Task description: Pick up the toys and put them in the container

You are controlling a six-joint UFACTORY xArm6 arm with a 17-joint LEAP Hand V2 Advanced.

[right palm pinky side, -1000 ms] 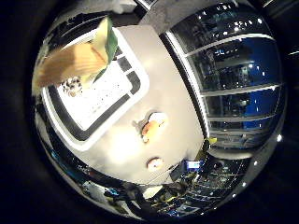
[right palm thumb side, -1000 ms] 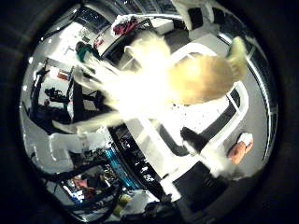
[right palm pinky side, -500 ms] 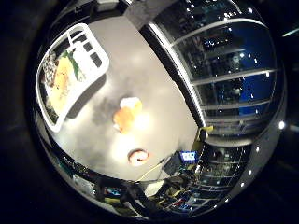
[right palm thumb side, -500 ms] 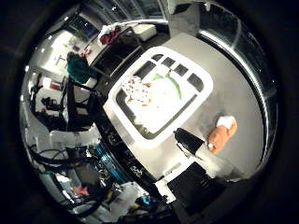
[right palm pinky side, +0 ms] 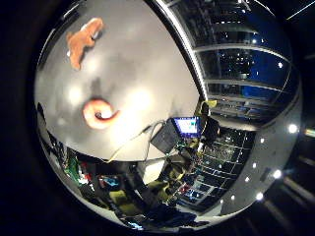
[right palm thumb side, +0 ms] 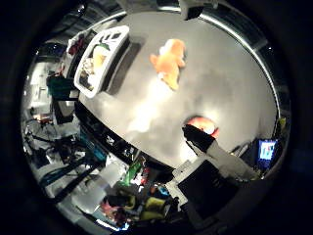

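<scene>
A white plastic basket-style container with slotted ends sits near one edge of a grey tabletop, holding several toys, one yellow with a green part. An orange plush animal toy lies flat on the bare tabletop, at about three o'clock from the container and apart from it. Farther on, at about five o'clock from the plush, a curled pink-orange shrimp-shaped toy lies alone on the surface.
</scene>
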